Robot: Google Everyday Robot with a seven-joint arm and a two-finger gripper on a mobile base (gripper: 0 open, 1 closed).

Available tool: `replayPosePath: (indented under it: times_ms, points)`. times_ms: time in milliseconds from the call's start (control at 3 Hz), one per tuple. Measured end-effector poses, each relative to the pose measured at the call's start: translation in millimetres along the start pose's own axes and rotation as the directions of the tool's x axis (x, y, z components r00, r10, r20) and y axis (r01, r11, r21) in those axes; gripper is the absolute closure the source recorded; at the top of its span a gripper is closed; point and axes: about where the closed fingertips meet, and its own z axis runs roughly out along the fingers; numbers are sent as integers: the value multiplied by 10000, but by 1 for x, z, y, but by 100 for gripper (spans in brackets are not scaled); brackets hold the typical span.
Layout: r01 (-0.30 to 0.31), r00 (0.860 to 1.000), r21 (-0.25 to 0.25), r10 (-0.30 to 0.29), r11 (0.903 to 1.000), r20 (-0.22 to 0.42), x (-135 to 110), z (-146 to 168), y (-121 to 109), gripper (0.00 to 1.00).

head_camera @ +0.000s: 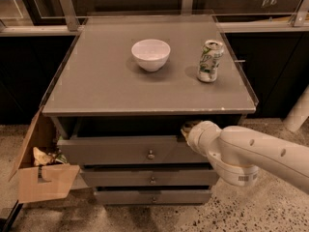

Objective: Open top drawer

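Observation:
The top drawer [111,151] is the widest grey front, with a small round knob [151,154]. It stands partly pulled out from under the cabinet top, with a dark gap above it. My gripper [186,128] is at the drawer's upper right edge, just under the cabinet top and reaching into that gap. The white wrist and arm [241,153] hide most of it and cover the drawer's right end.
A white bowl [150,54] and a drink can [210,61] stand on the grey cabinet top [96,91]. Two slimmer drawers, the middle [120,177] and the bottom [125,196], sit below. An open cardboard box [46,182] with scraps stands on the floor at the left.

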Motion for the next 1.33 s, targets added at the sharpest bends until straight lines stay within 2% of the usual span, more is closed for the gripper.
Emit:
replayPosePath:
  times_ms: [667, 1000, 1333]
  points:
    - [737, 9971, -630, -747, 9953, -134, -2, -11, 20, 100]
    - [768, 9970, -1579, -780, 9845, -16, 11, -27, 33, 100]
    - [768, 9970, -1579, -780, 9845, -16, 11, -27, 33, 100]
